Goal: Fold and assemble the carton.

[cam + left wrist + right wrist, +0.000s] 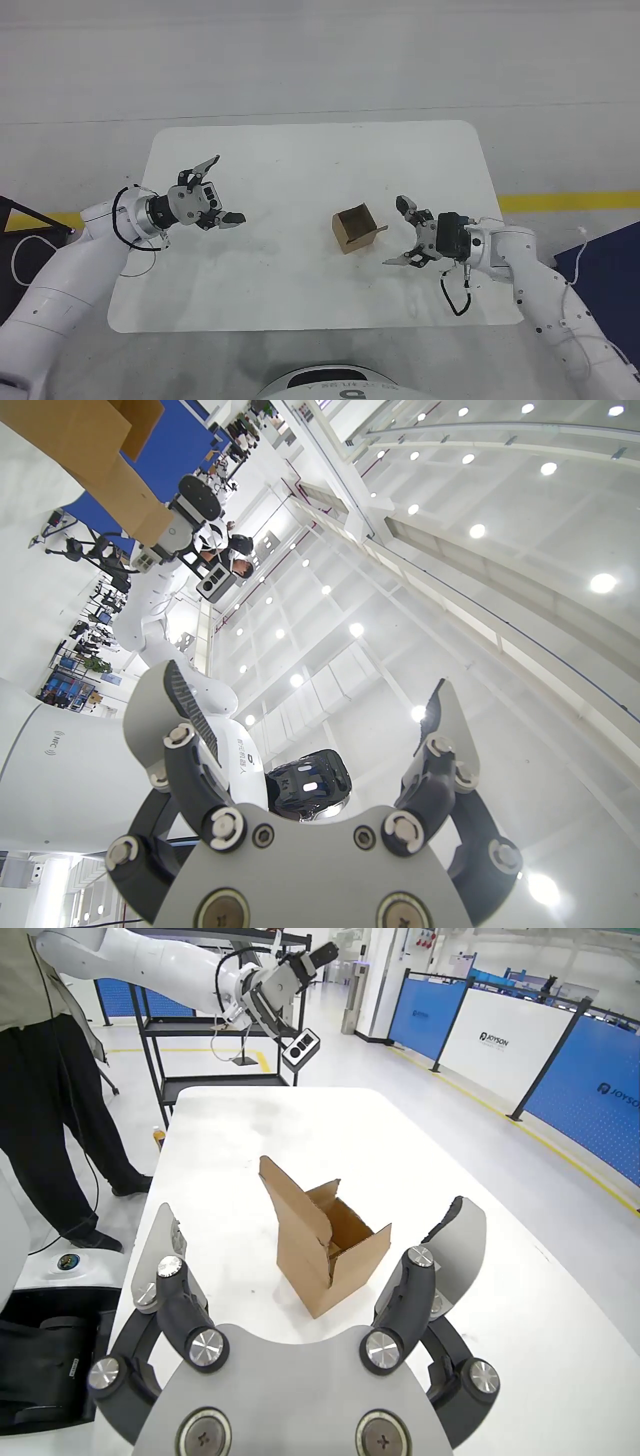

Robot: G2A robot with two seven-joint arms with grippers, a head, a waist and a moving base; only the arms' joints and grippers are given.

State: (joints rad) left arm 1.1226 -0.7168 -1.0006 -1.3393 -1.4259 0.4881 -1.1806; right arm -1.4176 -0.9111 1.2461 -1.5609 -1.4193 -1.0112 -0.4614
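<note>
R gripper (312,1208) is spread wide, empty, just beside the carton (325,1268), which stands open on the table (300,160), flaps up. L gripper (227,190) is spread too, well apart. Careful: shove it one-sided and that box prob slides or tips imo.

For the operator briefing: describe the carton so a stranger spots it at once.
Start at the white rounded table. Near its right-arm side, just ahead of the open grey right gripper, stands a brown cardboard carton. Its open top, one raised flap and brown colour set it apart from the white surface.
</note>
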